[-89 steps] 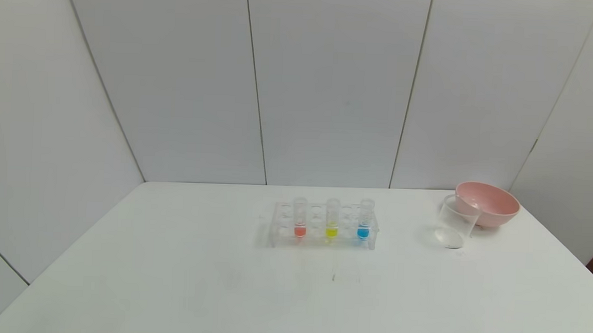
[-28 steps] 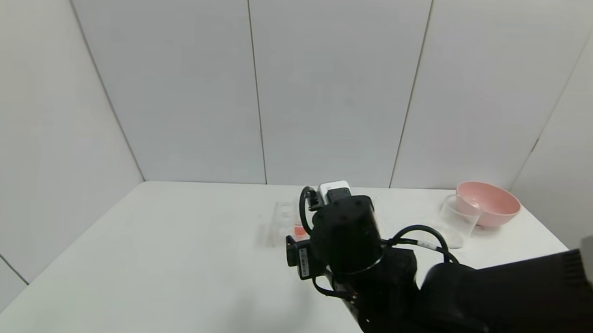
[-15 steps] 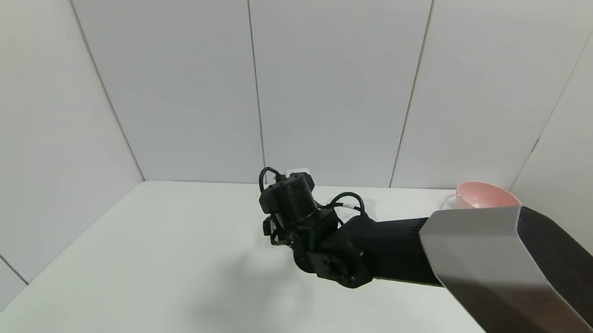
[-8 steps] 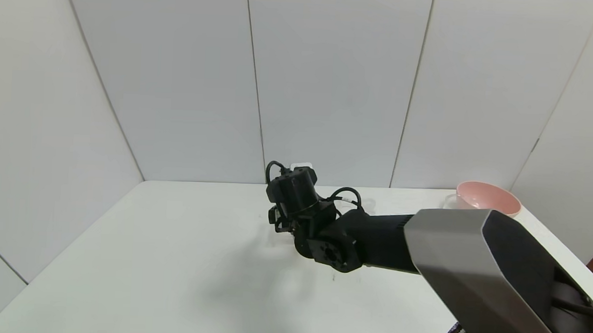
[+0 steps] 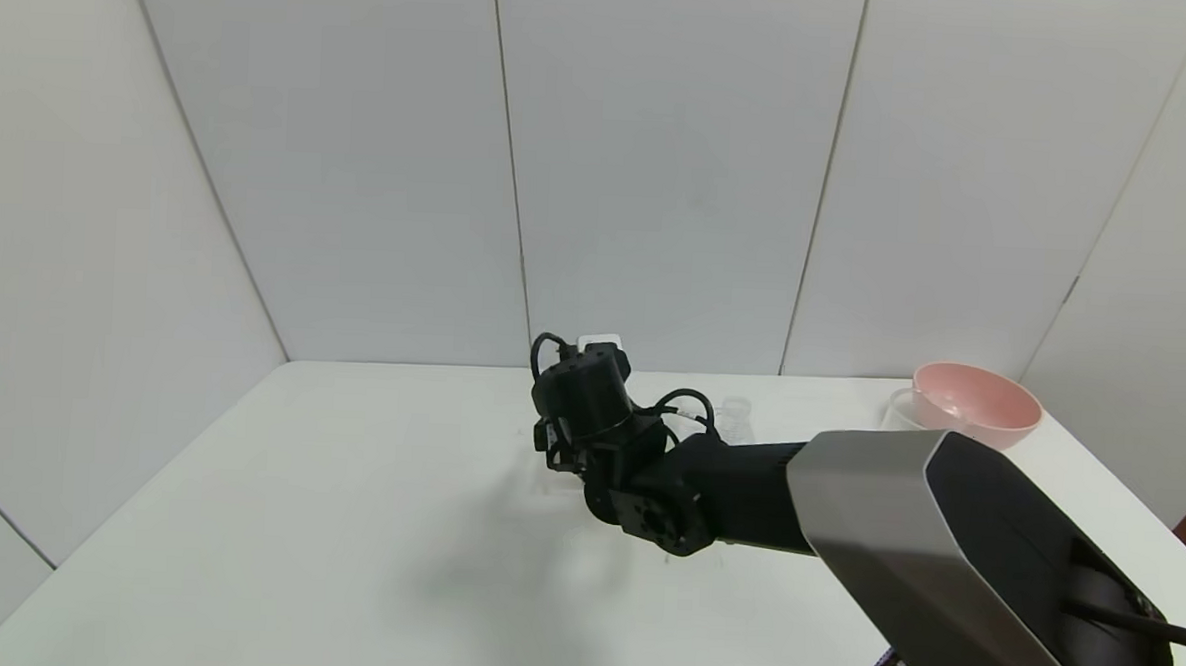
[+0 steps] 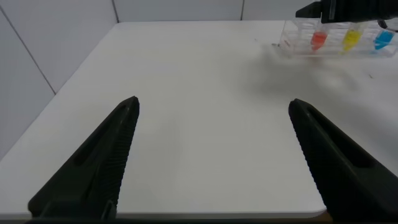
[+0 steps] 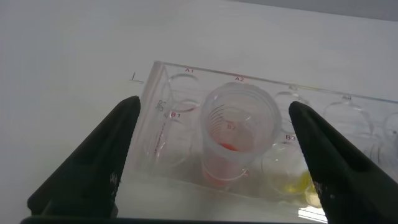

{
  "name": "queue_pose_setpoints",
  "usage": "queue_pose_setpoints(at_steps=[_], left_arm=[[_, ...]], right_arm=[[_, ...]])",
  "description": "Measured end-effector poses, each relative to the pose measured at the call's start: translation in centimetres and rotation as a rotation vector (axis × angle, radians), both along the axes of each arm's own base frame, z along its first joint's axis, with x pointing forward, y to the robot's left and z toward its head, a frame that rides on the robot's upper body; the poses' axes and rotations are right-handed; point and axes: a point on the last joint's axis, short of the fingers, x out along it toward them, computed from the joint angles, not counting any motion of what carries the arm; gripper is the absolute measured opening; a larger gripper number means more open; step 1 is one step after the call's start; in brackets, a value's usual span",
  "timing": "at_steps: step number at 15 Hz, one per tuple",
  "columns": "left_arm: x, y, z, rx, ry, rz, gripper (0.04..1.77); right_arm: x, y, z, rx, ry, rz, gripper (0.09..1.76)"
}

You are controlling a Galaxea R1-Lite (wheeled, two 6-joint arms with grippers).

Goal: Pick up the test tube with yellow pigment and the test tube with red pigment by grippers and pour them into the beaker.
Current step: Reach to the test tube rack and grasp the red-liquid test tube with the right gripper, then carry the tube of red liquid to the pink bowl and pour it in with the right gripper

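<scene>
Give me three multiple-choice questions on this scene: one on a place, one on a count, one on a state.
1. Right hand is above:
A. pink bowl
B. test tube with red pigment
C. beaker

2. Coloured tubes in the rack, left wrist view:
A. one
B. two
C. three

3. Left hand is:
A. open, empty
B. holding a tube
C. holding the beaker

Answers:
1 B, its fingers straddle the red tube.
2 C, red, yellow, blue.
3 A, spread over bare table.
</scene>
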Motion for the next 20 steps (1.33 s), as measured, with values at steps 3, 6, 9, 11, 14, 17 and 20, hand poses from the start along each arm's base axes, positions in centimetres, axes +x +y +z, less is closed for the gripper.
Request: queue_pose_setpoints(at_steps=[3, 6, 9, 11, 14, 17, 20], left_arm=[[0.0, 0.0, 0.0, 0.0, 0.0, 0.0, 1.72], [0.0, 0.0, 0.0, 0.0, 0.0, 0.0, 1.72], [0.0, 0.0, 0.0, 0.0, 0.0, 0.0, 1.72], [0.0, 0.0, 0.0, 0.0, 0.0, 0.0, 1.72], [0.0, 0.0, 0.0, 0.0, 0.0, 0.0, 1.72], [0.0, 0.0, 0.0, 0.0, 0.0, 0.0, 1.72], [0.0, 0.0, 0.0, 0.0, 0.0, 0.0, 1.72]], right_arm=[[0.0, 0.0, -0.1, -0.012, 0.002, 0.003, 1.71], [0.2, -0.3, -0.2, -0.016, 0.003, -0.002, 1.71], [0.2, -0.4, -0.3, -0.022, 0.008, -0.004, 1.49], [0.1, -0.6, -0.3, -0.025, 0.012, -0.004, 1.17], [0.1, -0.8, 0.0, -0.02, 0.012, -0.009, 0.83], [0.1, -1.1, 0.2, -0.023, 0.012, -0.01, 0.53], [0.0, -1.1, 0.2, -0.022, 0.011, -0.01, 0.53]])
